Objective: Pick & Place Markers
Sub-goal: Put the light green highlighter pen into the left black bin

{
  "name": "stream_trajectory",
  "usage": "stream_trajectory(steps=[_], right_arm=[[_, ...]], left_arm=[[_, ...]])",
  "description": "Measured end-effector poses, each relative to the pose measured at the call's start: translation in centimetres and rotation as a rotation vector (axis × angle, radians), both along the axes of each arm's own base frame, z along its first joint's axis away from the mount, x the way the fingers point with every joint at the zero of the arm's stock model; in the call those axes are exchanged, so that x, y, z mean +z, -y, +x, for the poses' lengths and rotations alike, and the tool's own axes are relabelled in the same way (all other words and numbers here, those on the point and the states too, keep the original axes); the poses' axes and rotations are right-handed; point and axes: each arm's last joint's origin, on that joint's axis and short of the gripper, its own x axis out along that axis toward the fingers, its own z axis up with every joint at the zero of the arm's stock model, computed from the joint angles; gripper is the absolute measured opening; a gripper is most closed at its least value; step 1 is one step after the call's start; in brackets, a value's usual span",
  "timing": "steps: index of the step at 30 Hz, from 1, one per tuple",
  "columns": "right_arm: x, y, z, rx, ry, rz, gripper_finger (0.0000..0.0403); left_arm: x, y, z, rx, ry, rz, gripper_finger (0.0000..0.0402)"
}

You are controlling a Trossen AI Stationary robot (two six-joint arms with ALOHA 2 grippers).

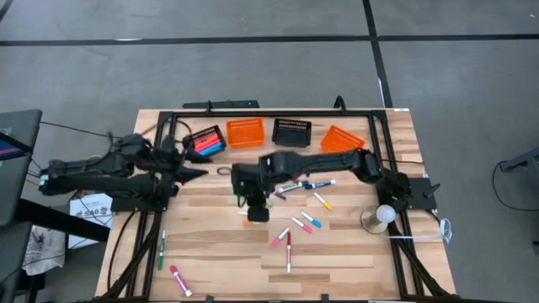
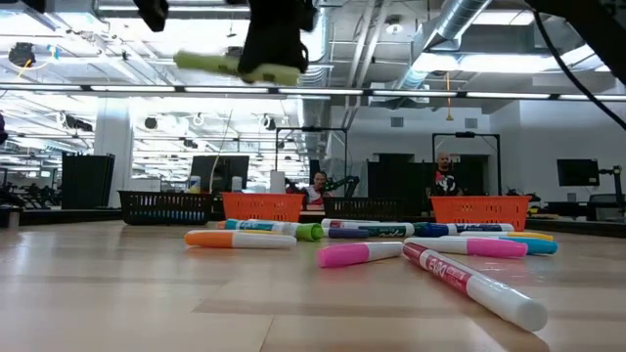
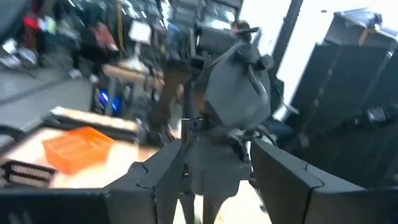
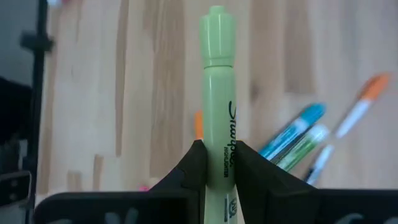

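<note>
Four slotted plastic baskets, orange (image 1: 245,131) and black (image 1: 291,131), line the wooden table's (image 1: 227,252) twelve o'clock edge.

Four slotted baskets (image 1: 244,131) toward twelve o'clock: two orange, two black. Roughly a dozen markers (image 1: 288,251) scattered, exact number unclear.

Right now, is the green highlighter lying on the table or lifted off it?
Lifted. The right hand is shut on the green highlighter, and the low view shows it level, well above the wooden table.
</note>
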Motion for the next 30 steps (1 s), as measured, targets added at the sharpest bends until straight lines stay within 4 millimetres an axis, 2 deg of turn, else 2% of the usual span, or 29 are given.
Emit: stream_trajectory(steps=[6,11,15,21,30], right_arm=[[3.0,4.7,0.3,-0.077,0.166,-0.003,0.0046],[6.3,8.4,-0.1,-0.122,0.362,0.038,0.0046],[8.2,10.5,-0.4,-0.131,0.483,0.066,0.0046],[9.4,12.5,-0.3,-0.131,0.603,0.084,0.0046],[11.4,13.9,0.2,-0.065,0.818,0.123,0.0046]], left_arm=[[0.0,-0.3,-1.8,0.039,0.000,0.001,0.0186],[-0.3,-0.3,-1.8,0.040,-0.030,0.003,0.0186],[-0.4,-0.5,-1.5,0.069,-0.040,0.049,0.0186],[-0.4,-1.4,-1.3,0.245,-0.043,0.080,0.0186],[0.1,-2.7,-0.8,0.347,0.008,0.059,0.0186]])
